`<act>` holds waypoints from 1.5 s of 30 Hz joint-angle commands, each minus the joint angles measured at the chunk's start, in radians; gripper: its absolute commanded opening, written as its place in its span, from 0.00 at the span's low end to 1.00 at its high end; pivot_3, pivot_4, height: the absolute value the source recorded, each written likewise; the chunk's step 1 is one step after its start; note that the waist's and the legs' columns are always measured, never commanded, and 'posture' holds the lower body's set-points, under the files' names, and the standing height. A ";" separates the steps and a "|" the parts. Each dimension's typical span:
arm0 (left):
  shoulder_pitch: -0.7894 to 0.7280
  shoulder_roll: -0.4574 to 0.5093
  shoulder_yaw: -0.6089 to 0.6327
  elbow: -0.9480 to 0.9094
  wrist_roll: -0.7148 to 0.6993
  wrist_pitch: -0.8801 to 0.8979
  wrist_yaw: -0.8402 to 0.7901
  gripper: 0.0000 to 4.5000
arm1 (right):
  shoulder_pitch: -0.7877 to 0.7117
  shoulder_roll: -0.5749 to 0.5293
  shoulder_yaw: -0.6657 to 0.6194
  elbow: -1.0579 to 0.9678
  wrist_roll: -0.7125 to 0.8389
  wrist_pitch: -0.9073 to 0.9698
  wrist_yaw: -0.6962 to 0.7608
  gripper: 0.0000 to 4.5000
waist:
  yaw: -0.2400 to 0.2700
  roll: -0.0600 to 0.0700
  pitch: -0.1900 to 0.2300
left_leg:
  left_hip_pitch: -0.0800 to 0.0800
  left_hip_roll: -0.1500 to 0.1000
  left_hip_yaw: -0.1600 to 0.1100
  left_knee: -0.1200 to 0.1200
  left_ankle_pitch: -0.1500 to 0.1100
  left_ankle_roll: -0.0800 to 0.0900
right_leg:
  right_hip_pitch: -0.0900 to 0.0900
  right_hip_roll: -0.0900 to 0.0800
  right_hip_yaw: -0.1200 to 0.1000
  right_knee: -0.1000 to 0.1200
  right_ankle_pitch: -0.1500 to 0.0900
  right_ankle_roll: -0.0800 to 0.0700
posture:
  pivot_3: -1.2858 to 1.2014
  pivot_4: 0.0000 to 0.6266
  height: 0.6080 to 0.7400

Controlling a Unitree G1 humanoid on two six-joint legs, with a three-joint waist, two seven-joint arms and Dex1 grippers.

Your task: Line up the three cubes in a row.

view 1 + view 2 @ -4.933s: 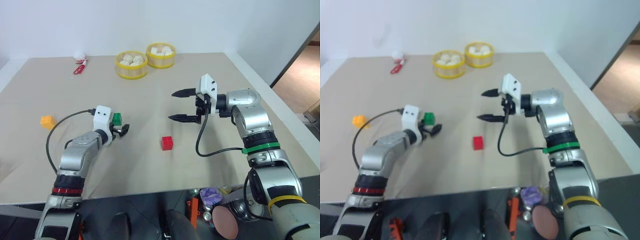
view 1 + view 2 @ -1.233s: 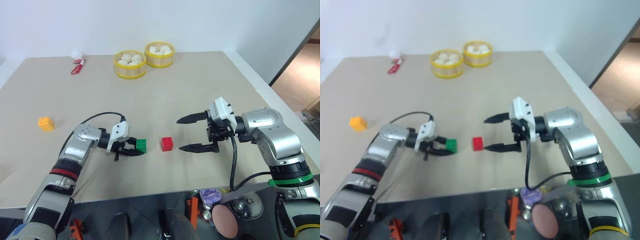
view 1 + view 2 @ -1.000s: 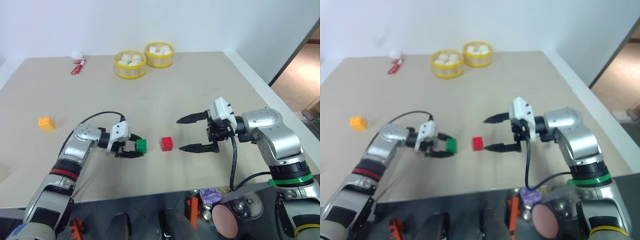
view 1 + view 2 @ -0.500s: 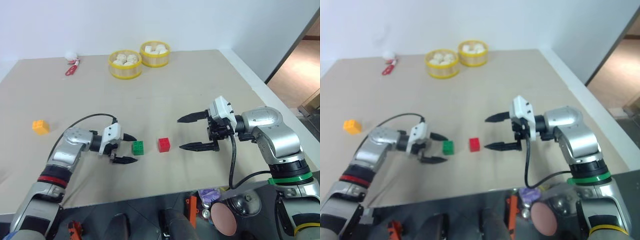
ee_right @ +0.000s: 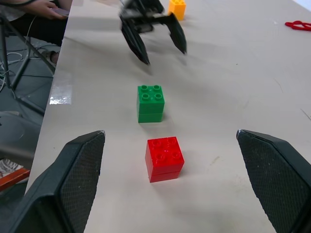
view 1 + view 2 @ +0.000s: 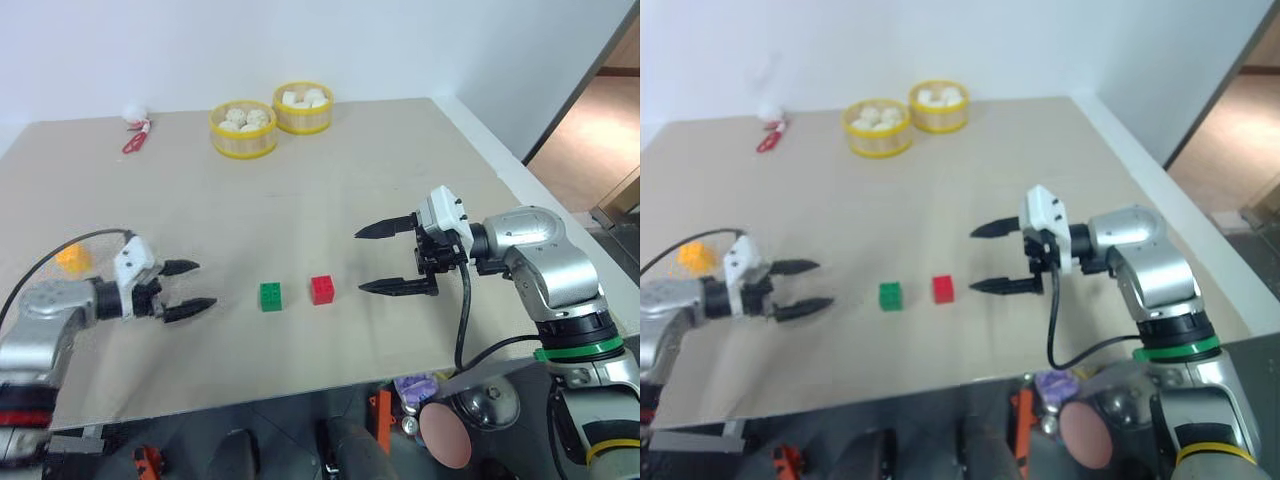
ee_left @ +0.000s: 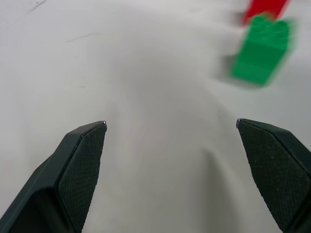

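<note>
The green cube and the red cube sit side by side on the beige table, a small gap between them. Far to their left lies the orange-yellow cube, just behind my left arm's cable. My left gripper is open and empty, well left of the green cube, pointing toward it. In the right wrist view the red cube, green cube and left gripper lie roughly in one line. My right gripper hangs open and empty just right of the red cube.
Two yellow steamer baskets with white buns stand at the back. A white toy with a red part lies at the back left. The table's front edge is close below the cubes. A person's hand shows beyond the table.
My left gripper opened off the green cube and pulled away to the left, leaving the cube next to the red one. The right gripper moved a short way. The camera shifted slightly.
</note>
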 commanded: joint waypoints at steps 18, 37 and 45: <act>0.095 -0.516 0.391 -0.528 -0.061 0.481 1.195 0.99 | -0.139 0.272 -0.023 -0.072 0.091 0.115 -0.244 1.00 | 0.018 -0.004 -0.002 | -0.001 -0.003 -0.001 0.007 0.000 0.000 | 0.002 -0.001 0.001 0.000 0.003 0.005 | 0.52 0.24 1.00; -0.152 -0.436 0.434 -0.201 0.064 0.430 1.378 0.99 | -0.125 0.294 -0.001 -0.083 0.067 0.093 -0.270 1.00 | 0.018 -0.004 -0.002 | -0.003 -0.004 -0.001 0.009 -0.001 -0.001 | 0.002 -0.001 0.002 0.000 0.004 0.005 | 0.52 0.24 1.00; -0.179 -0.399 0.383 -0.066 0.100 0.373 1.332 0.99 | -0.122 0.285 -0.009 -0.093 0.064 0.094 -0.279 1.00 | 0.019 -0.004 -0.002 | -0.003 -0.004 -0.001 0.009 -0.001 -0.001 | 0.002 -0.001 0.001 -0.001 0.004 0.005 | 0.52 0.24 1.00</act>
